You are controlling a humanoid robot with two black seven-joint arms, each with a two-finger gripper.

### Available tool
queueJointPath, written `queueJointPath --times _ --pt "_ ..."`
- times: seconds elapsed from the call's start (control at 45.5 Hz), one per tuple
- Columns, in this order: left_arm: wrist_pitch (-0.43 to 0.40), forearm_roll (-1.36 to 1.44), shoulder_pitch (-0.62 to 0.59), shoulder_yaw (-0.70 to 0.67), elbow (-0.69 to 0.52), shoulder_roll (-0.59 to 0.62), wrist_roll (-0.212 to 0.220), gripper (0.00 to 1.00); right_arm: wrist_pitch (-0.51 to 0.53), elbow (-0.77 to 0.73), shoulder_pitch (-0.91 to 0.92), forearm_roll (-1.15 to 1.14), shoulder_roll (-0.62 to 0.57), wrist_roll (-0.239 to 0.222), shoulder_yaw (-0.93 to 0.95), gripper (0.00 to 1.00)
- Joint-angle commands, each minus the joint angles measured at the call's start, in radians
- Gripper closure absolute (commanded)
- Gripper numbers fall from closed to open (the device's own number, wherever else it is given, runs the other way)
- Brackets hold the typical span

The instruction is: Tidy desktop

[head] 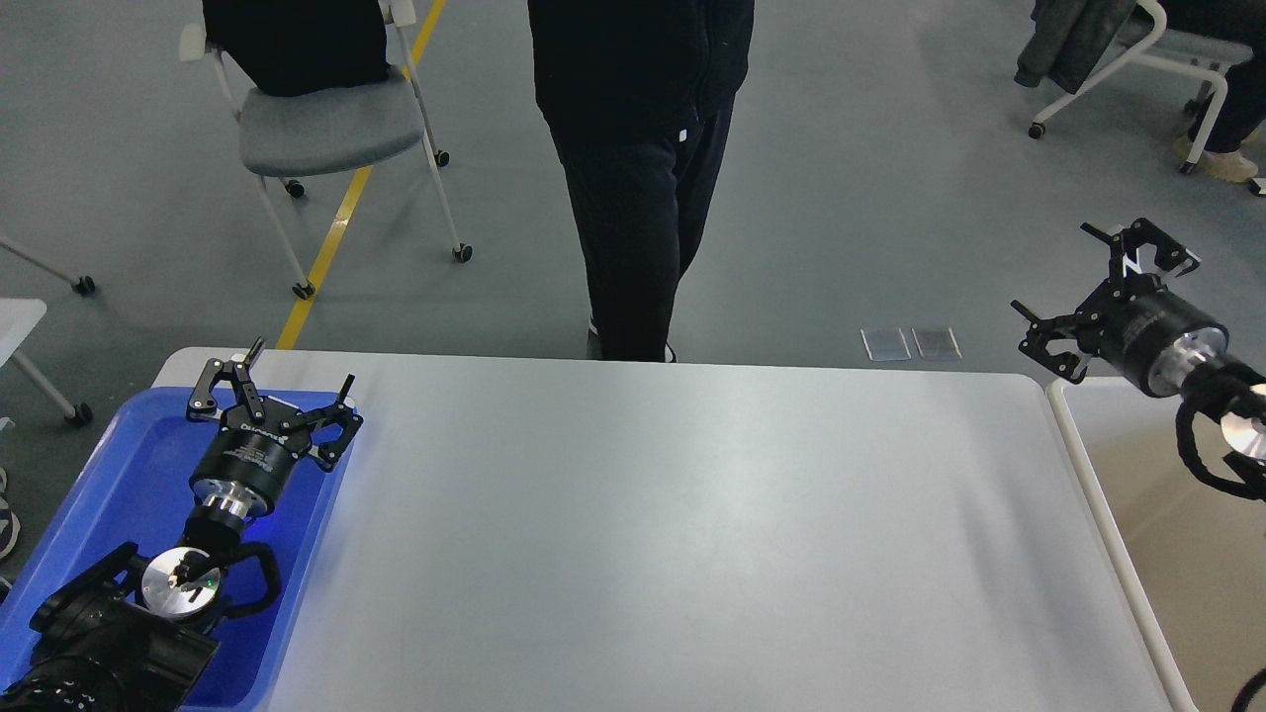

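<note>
The desktop (692, 534) is a wide light grey-white tabletop with rounded corners; nothing lies on its bare surface. My left gripper (300, 363) is open and empty, hovering over the far end of the blue tray (119, 494) at the left. My right gripper (1053, 275) is open and empty, raised above the far right corner of the desktop and the beige bin (1167, 514).
A person in black (643, 148) stands right behind the table's far edge. A grey chair on castors (316, 129) stands at the back left. Another chair (1137, 59) is at the far right. The beige bin's cream rim (1098, 514) borders the table's right side.
</note>
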Motion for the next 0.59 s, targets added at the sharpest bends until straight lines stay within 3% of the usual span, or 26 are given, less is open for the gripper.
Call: queueJointPath --times 0.0,0.242,0.571 --pt "0.0 0.0 0.0 0.0 0.0 0.0 0.0 0.0 0.206 -0.004 -0.032 0.053 0.091 0.036 0.0 0.0" --pt "0.0 0.0 0.0 0.0 0.0 0.0 0.0 0.0 0.087 -0.1 -0.032 0.053 0.212 0.034 0.001 0.0" --pt "0.0 0.0 0.0 0.0 0.0 0.0 0.0 0.0 0.093 -0.186 -0.074 0.064 0.305 0.036 0.02 0.0"
